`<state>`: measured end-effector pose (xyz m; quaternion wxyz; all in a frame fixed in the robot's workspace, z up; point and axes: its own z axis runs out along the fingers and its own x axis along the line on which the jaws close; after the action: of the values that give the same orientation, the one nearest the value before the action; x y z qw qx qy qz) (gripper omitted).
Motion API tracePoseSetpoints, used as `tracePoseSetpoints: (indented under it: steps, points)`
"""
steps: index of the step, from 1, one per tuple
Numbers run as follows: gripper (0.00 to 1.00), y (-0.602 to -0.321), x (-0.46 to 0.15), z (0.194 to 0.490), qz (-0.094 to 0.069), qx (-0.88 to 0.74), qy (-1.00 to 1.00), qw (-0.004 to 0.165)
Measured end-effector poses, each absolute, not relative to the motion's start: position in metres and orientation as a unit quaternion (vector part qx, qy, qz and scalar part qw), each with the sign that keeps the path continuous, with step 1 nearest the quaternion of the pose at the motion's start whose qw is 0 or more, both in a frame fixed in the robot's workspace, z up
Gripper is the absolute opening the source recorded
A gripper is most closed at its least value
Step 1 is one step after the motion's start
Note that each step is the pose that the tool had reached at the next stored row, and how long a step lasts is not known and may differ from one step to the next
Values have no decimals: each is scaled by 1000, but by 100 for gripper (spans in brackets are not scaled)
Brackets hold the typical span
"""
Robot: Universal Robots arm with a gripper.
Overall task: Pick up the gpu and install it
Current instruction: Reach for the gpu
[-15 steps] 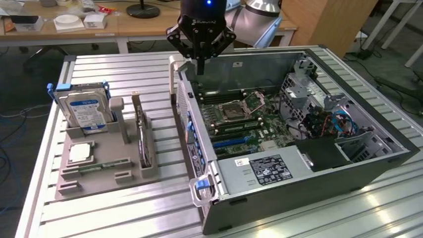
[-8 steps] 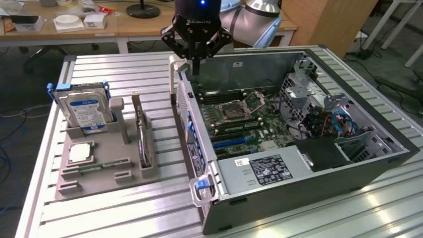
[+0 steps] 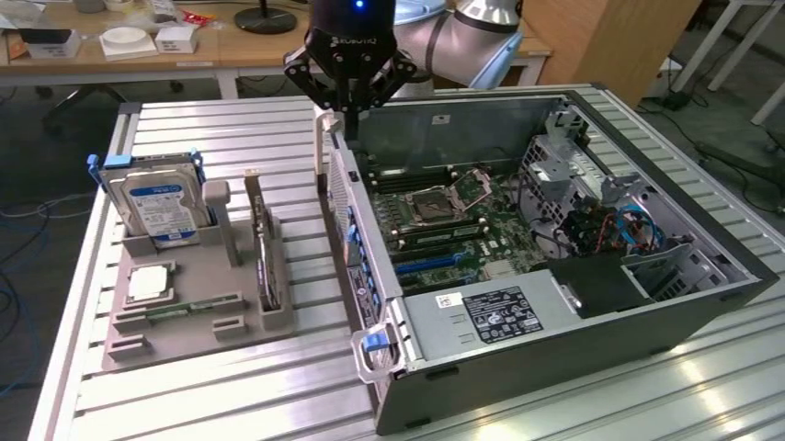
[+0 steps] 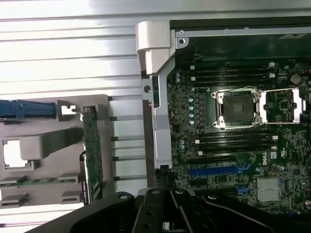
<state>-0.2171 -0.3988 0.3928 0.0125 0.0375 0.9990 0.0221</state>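
Here, the gripper (image 3: 349, 118) hangs pinched shut and empty at the exterior view's upper middle, over the computer case (image 3: 613, 342). The gpu (image 3: 260, 253) stands on edge in the gray holder (image 3: 184, 342), lower left.

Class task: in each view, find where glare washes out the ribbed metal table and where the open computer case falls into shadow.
Exterior view: glare patches on the table at the exterior view's lower right, and the computer case is darkest on its outer side wall. Wrist view: the table slats are bleached nearly white, with a shadowed strip between the case's rim and the motherboard.
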Motion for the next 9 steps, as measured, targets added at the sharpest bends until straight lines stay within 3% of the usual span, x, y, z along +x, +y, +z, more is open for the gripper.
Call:
tracePoseSetpoints:
  steps: [9]
  points:
    - [10,-399,-233,393,22,37,999,12]
